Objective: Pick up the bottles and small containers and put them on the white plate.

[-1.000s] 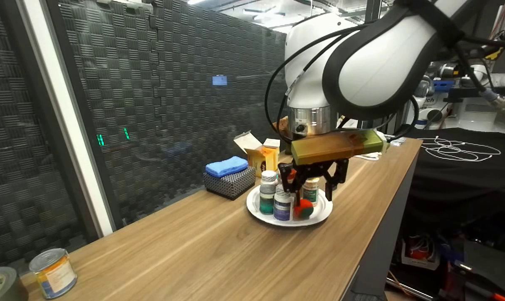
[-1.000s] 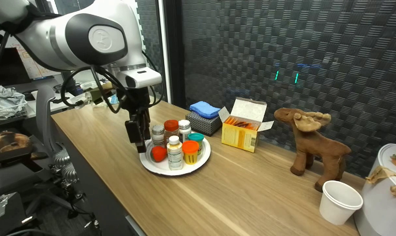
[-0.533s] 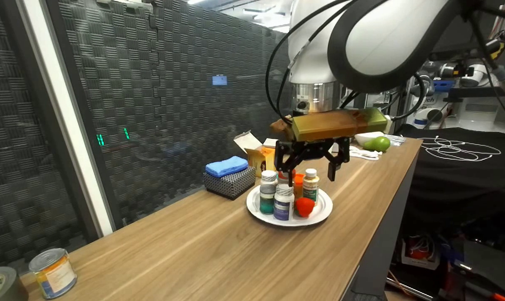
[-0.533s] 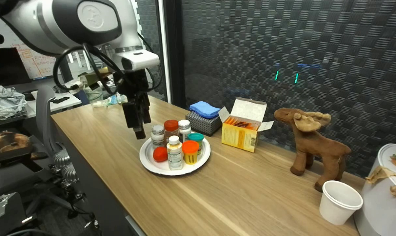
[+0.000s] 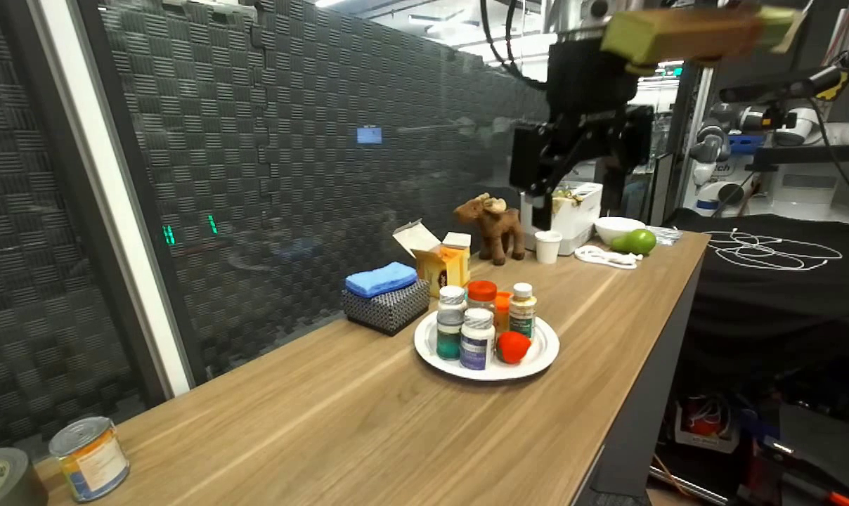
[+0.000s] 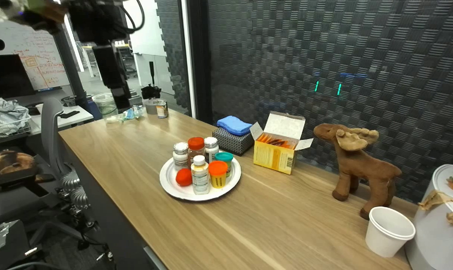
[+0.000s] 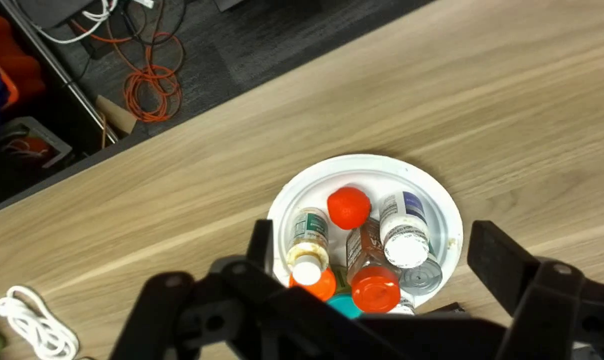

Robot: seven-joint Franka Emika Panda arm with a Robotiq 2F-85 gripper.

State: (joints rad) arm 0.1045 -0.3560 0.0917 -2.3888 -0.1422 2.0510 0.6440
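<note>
The bottles and small containers stand upright, close together on the white plate, a round red piece beside them, on a wood-grained table along a dark, textured wall. The hand hangs above, well apart from them, its fingers spread wide. Far left in an exterior view, and there only, is a whiteboard marked in red; the wrist view alone shows an orange cable lying coiled on the dark floor past the table's edge.
</note>
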